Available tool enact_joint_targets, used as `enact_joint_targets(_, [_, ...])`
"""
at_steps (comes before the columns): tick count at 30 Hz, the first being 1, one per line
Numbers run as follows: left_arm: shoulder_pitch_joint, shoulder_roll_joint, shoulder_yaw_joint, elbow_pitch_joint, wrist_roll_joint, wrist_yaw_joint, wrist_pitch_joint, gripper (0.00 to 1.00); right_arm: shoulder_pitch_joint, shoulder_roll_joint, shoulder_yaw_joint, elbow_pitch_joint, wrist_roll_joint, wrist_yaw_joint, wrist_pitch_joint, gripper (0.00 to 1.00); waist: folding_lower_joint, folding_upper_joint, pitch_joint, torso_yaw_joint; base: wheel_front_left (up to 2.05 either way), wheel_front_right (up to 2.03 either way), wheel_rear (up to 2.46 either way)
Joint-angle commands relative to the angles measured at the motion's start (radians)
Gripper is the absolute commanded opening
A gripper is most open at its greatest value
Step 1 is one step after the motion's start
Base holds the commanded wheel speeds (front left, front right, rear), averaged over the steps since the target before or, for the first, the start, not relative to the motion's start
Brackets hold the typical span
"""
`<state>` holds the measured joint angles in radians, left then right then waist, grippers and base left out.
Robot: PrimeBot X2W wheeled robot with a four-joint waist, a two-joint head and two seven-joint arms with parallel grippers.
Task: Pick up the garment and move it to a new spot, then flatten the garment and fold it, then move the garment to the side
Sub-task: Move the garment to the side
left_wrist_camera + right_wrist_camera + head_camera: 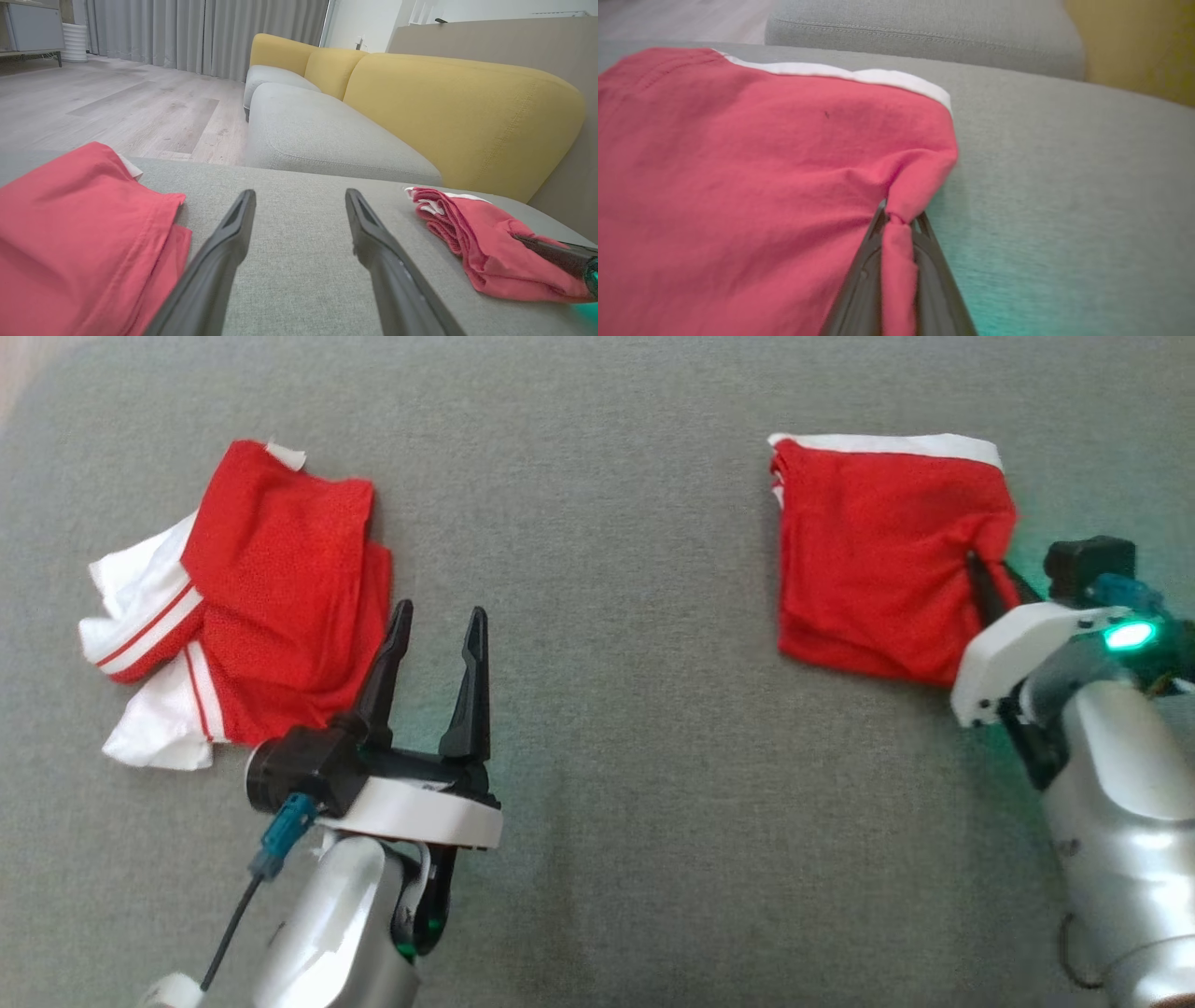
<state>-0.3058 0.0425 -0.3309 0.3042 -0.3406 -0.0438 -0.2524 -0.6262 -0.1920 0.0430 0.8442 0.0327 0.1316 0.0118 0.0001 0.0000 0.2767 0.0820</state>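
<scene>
Edge of folded red garment (878, 551) between right claw (899, 217) fingers

A grey fabric cushion (653, 476) spreads across the foreground. Beyond its far edge stands a sofa (327, 135) with grey seats and rounded yellow back cushions (458, 107). A beige panel (490, 37) rises behind the sofa. The floor (117, 107) is pale wood-look planks and runs to long grey curtains (187, 32). A white wall (369, 18) stands beside them. At the far left, a pale cabinet (32, 28) on thin legs stands near a white ribbed cylinder (74, 42). The light is soft and even.
</scene>
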Motion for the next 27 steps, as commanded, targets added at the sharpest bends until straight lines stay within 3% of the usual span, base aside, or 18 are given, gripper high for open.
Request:
enact_joint_targets(1, [-0.025, 0.008, 0.034, -0.029, 0.002, 0.002, -0.009, 1.0, -0.033, -0.036, 0.03, -0.029, -0.006, -0.001, -0.012, 0.0, -0.0001, 0.0, -0.006, -0.009, 0.0, 0.0, 0.0])
enact_joint_targets(11, [-0.027, 0.008, 0.033, -0.042, 0.0, 0.004, -0.009, 1.0, -0.017, -0.361, 0.208, -0.031, 0.013, -0.001, 0.013, 0.0, -0.0001, 0.0, -0.001, -0.027, 0.0, 0.0, 0.0])
enact_joint_targets(16, [-0.031, 0.008, 0.034, -0.044, 0.006, -0.002, -0.009, 1.0, -0.031, -0.487, 0.19, 0.026, 0.028, -0.001, -0.005, 0.0, -0.0001, 0.0, 0.015, -0.018, 0.0, 0.0, 0.0])
enact_joint_targets(20, [-0.033, 0.008, 0.036, -0.043, 0.01, -0.005, -0.009, 1.0, -0.054, -0.514, 0.141, 0.07, 0.016, -0.001, -0.034, 0.0, -0.0001, 0.0, 0.023, -0.01, 0.0, 0.0, 0.0])
enact_joint_targets(27, [-0.034, 0.008, 0.042, -0.042, 0.018, -0.008, -0.009, 1.0, -0.078, -0.504, 0.081, 0.116, -0.031, -0.001, -0.062, 0.0, -0.0001, 0.0, 0.03, -0.003, 0.0, 0.0, 0.0])
